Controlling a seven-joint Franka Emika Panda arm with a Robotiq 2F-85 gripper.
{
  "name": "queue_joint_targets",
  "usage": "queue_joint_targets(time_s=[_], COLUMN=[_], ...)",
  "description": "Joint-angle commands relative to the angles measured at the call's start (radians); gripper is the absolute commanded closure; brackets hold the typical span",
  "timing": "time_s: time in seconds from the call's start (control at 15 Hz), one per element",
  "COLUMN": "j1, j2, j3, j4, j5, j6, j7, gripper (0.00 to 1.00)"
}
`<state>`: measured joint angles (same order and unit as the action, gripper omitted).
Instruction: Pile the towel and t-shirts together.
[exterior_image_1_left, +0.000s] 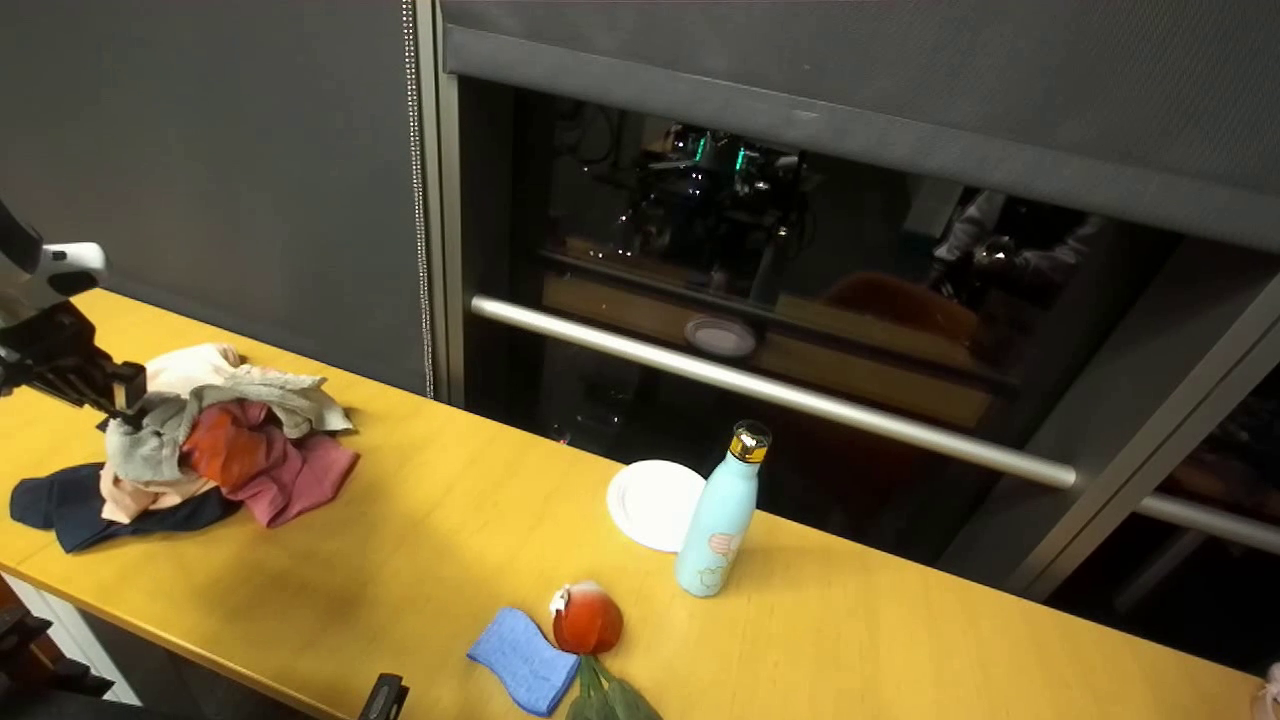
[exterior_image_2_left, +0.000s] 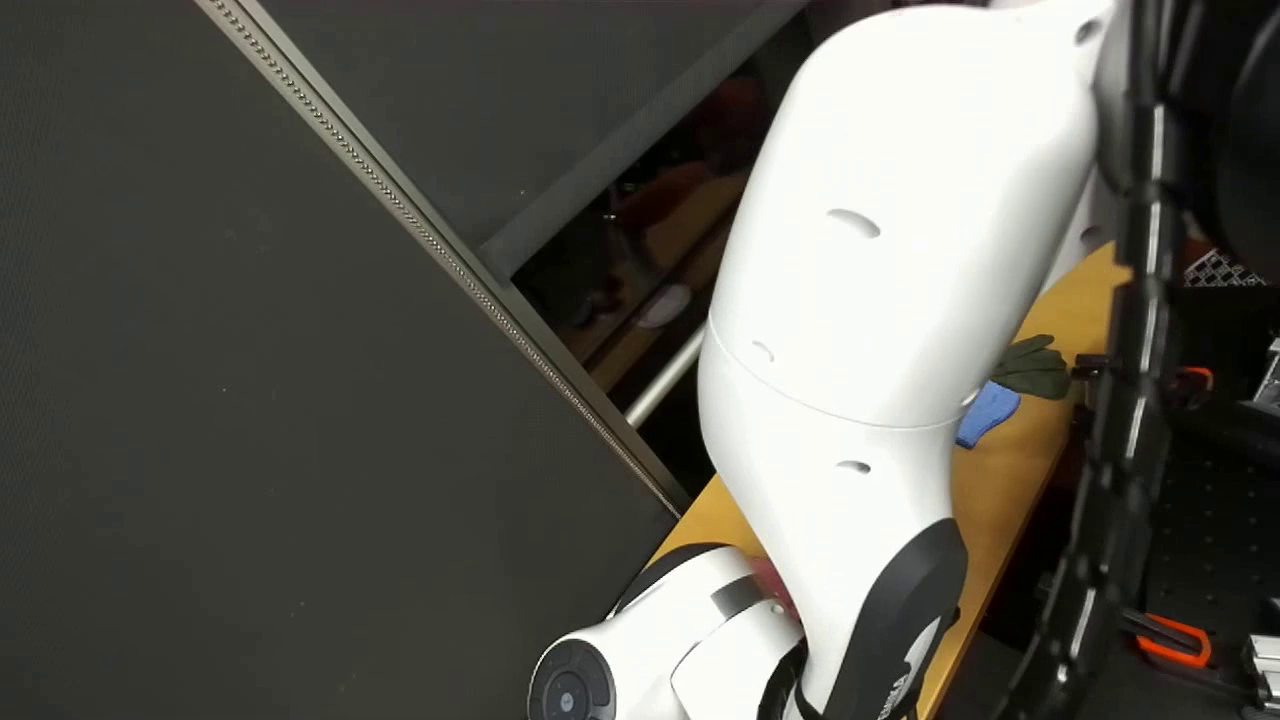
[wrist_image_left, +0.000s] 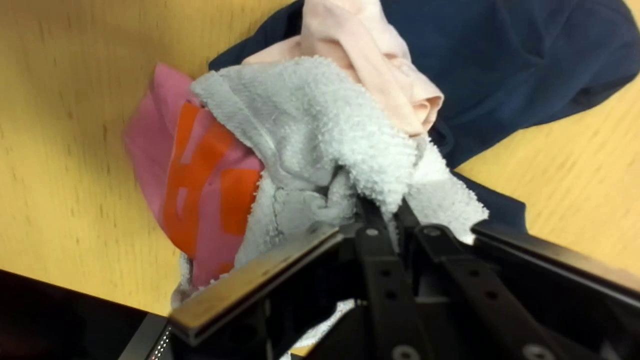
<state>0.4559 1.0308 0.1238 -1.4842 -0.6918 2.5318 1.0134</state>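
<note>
A grey towel (wrist_image_left: 320, 115) lies bunched on top of a pile of clothes; it also shows in an exterior view (exterior_image_1_left: 150, 450). A pink shirt with orange print (wrist_image_left: 155, 145) lies partly under it. A peach cloth (wrist_image_left: 360, 45) and a navy cloth (wrist_image_left: 510, 65) lie on its other side, the navy one lowest on the table. In an exterior view, a white part of cloth (exterior_image_1_left: 185, 368) lies at the pile's back. My gripper (wrist_image_left: 387, 210) is shut on a fold of the towel, at the top of the pile; the fingertips are hidden in the fabric.
In an exterior view, a light-blue bottle (exterior_image_1_left: 722, 525), white plate (exterior_image_1_left: 655, 505), red round object (exterior_image_1_left: 588, 620), blue cloth (exterior_image_1_left: 525, 660) and green item (exterior_image_1_left: 615, 697) lie farther along the table. A blind and window edge the back. My arm (exterior_image_2_left: 880, 250) hides most of the pile.
</note>
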Motion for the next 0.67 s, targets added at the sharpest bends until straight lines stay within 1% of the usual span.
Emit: queue_joint_targets(time_s=[0.0,0.07,0.33,0.53,0.6], j1=[0.065,0.079,0.116,0.130,0.135], j2=[0.006,-0.012,-0.100,-0.198,-0.228], j3=[-0.064,-0.077,-0.109,-0.118,-0.124], j4=[0.060,0.053,-0.010,-0.101,-0.133], j5=[0.089,0.103,0.141,0.171,0.180], j6=[-0.051,-0.059,-0.061,-0.081,-0.097], j7=[-0.068,-0.073,-0.066,-0.058,-0.052], gripper=[0.79,0.64,0.38,0.14,0.08])
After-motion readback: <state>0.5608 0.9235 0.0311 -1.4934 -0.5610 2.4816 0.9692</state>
